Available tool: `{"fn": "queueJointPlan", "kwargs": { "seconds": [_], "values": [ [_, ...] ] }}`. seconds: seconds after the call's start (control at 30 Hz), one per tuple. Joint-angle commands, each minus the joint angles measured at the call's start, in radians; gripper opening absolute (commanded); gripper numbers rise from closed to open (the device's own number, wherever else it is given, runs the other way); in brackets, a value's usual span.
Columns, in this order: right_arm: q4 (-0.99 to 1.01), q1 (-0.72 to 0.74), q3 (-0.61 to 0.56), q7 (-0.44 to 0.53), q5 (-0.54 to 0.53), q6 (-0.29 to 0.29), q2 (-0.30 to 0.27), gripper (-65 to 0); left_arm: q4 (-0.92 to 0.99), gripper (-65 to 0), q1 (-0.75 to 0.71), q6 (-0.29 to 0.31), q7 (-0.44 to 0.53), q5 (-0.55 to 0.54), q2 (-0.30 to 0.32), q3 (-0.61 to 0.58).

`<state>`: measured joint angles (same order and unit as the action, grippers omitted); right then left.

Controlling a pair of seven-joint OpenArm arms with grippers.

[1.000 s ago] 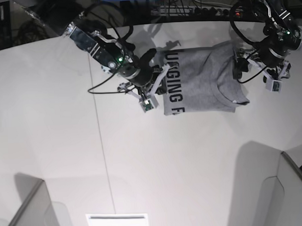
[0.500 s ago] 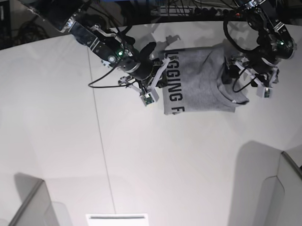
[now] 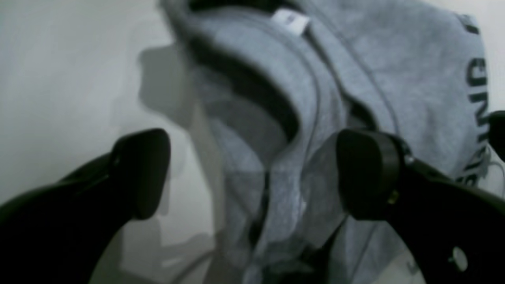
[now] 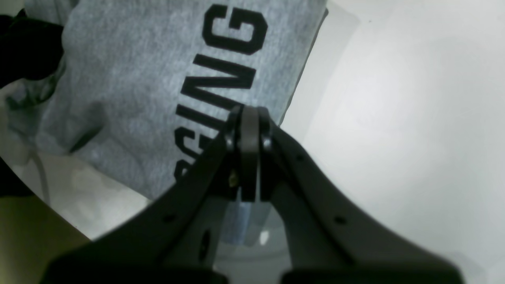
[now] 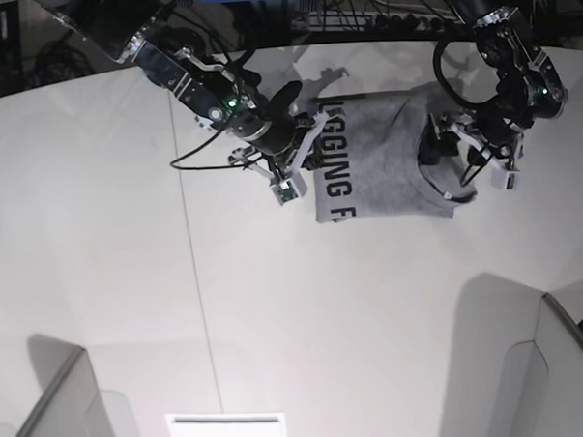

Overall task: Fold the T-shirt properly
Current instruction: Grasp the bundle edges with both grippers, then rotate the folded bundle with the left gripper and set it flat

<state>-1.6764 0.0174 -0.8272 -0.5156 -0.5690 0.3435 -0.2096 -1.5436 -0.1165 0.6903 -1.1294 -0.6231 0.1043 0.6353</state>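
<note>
Soft, limp heather-grey cotton T-shirt (image 5: 386, 156) lying half-folded near white tabletop's (image 5: 276, 306) far edge; best pinched at doubled collar edge; left gripper (image 3: 252, 177) spread wide there, right gripper (image 4: 248, 130) closed, empty.

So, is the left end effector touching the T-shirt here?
Cannot tell. In the left wrist view the open left end effector straddles the T-shirt collar, but blur hides any contact.

Base view bright, even overhead light – soft arm shadows on white bench (image 5: 276, 306). Wrist views dimmer, blurred – near tool fingers (image 3: 142, 169) out of focus.
</note>
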Motion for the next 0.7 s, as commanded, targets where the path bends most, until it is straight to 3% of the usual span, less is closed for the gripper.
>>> {"fn": "queueJointPlan", "kwargs": {
  "seconds": [0.0, 0.2, 0.33, 0.4, 0.47, 0.67],
  "values": [
    [-0.023, 0.011, 0.003, 0.021, 0.002, -0.008, 0.006, -65.0, 0.01, 0.0, 0.005, 0.008, 0.013, -0.007, 0.002, -0.025],
    [-0.051, -0.021, 0.013, 0.021, 0.005, -0.008, -0.014, -65.0, 0.078, -1.8, 0.015, -0.031, 0.044, -0.008, 0.005, -0.075],
    [-0.049, -0.038, 0.042, 0.024, -0.003, -0.008, -0.058, -65.0, 0.076, -33.7, 0.025, -0.045, 0.039, -0.007, 0.03, -0.104],
    [-0.051, -0.079, 0.122, 0.027, -0.003, -0.008, -0.07, -65.0, 0.082, -51.5, 0.057, -0.097, 0.013, -0.007, 0.071, -0.194],
    [-0.051, -0.139, 0.237, 0.027, -0.003, -0.008, -0.07, -65.0, 0.087, -65.0, 0.088, -0.136, -0.008, -0.007, 0.116, -0.319],
    [-0.069, -0.313, 0.579, 0.027, -0.003, -0.011, -0.063, -65.0, 0.098, -65.0, 0.285, -0.159, -0.008, -0.007, 0.266, -0.806]
  ]
}}
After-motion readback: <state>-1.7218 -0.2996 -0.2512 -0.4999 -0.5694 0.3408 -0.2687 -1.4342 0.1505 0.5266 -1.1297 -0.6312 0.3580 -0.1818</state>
